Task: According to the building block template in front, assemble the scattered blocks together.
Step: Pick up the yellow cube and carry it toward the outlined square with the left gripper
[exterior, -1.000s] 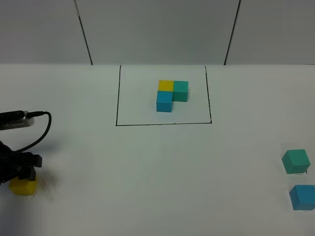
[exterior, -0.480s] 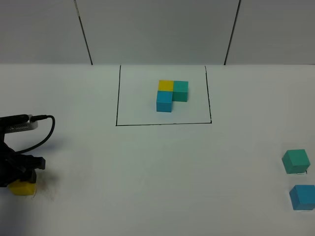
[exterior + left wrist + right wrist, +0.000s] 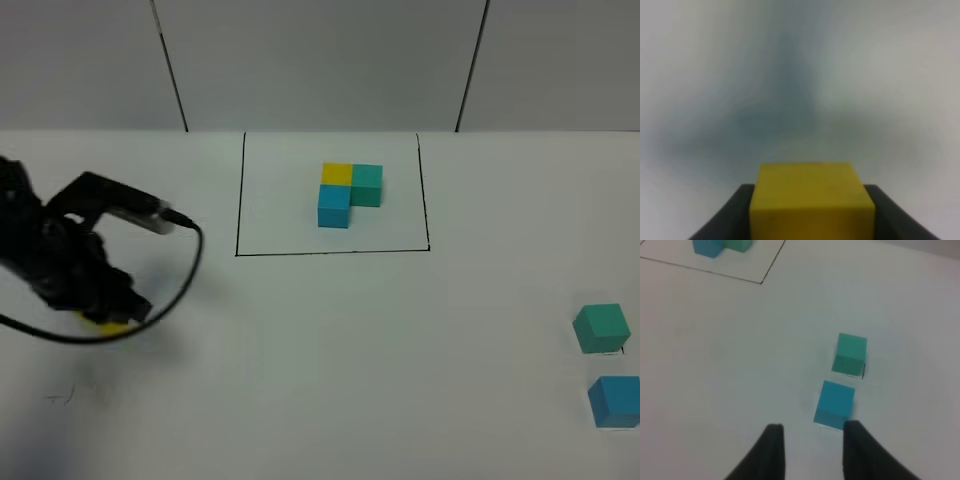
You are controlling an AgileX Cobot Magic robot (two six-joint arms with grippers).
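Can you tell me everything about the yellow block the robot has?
The yellow block is a plain cube with a dull, matte look and no marks. The left claw is shut on it, a dark finger pressed against each side. From the high camera only a sliver of yellow peeks out under the black arm, at the left of the white table, far from the other blocks. It is lifted off the table.

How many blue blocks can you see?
2. One sky-blue cube sits in the building block template, inside the black-lined rectangle, at the front of the L. The other sky-blue cube lies loose at the table's right edge, just in front of the loose teal-green cube.
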